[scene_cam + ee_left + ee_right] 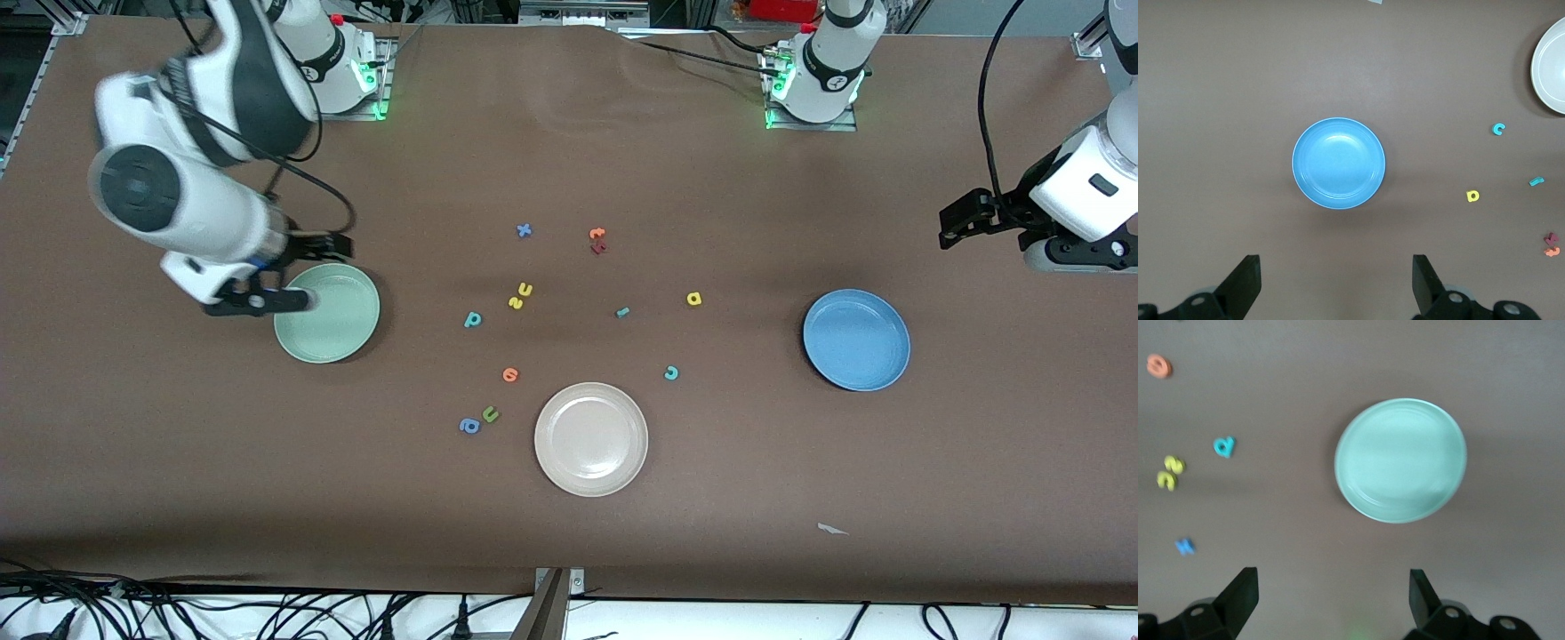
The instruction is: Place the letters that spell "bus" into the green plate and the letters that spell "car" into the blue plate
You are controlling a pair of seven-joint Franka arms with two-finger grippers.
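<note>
The green plate [327,313] lies toward the right arm's end of the table, and my right gripper [327,271] hangs open over its rim with nothing between its fingers. The blue plate [856,339] lies toward the left arm's end. My left gripper [1013,236] hovers open and empty over bare table past that plate. Between the plates lie the teal "b" [472,320], the yellow "u" [525,289] touching the yellow "s" [516,302], the teal "c" [671,372], the yellow "a" [694,299] and the small teal "r" [622,312]. Both plates hold nothing.
A cream plate [591,438] sits nearest the front camera. Other loose letters are a blue "x" [524,230], an orange letter [597,234] on a dark red one [598,248], an orange round letter [509,374], a green "u" [490,413] and a blue "a" [468,426].
</note>
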